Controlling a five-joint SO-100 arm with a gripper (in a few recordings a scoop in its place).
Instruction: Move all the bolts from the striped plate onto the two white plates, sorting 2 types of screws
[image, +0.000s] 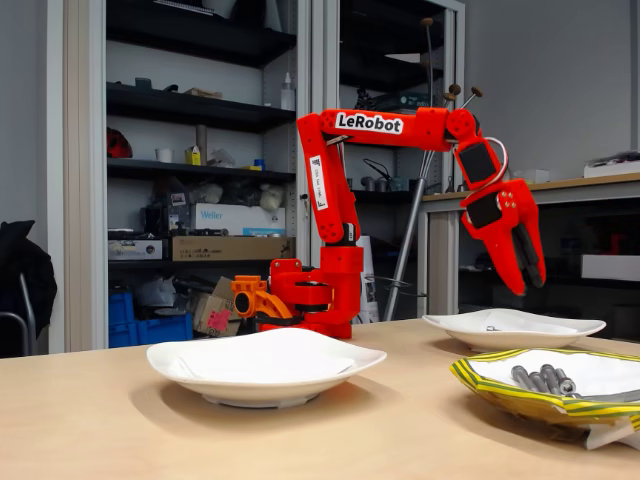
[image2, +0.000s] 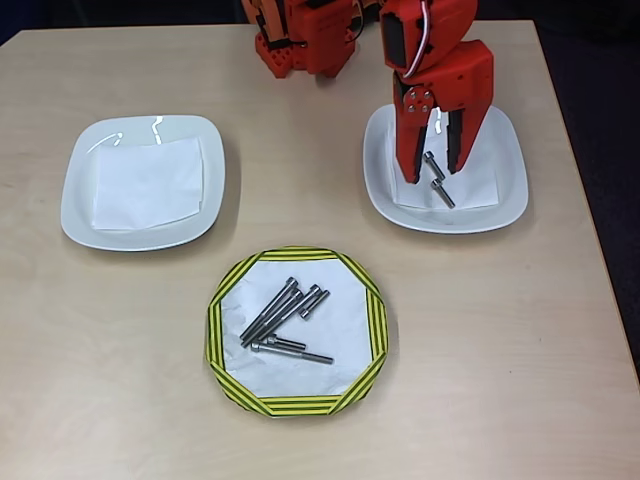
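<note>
Red plastic makes up the arm and its hand (image2: 437, 178), which hangs fingers-down above the right white plate (image2: 505, 205) in the overhead view, its jaws parted a little with nothing between them. Two short bolts (image2: 437, 180) lie on a paper sheet in that plate, seen through the gap between the fingers; the fixed view shows the hand (image: 527, 283) well above the plate (image: 560, 328), not touching them. From the hand, the striped plate (image2: 222, 330) sits at about 7 o'clock in the overhead view, holding a loose cluster of long bolts (image2: 270, 312), two shorter bolts (image2: 313, 300) and another long one (image2: 290, 350) lying across below them. The left white plate (image2: 75, 200) lies at about 9 o'clock and carries a folded white paper (image2: 148, 183). In the fixed view the striped plate (image: 480, 385) is cut off at the right edge and several of its bolts (image: 540, 379) show above its rim; the bolts in the far plate are barely a speck. Everything rests on a pale wooden surface (image2: 120, 380). Behind it stand dark cluttered shelves (image: 190, 110) with boxes and a grey wall (image: 560, 80).
</note>
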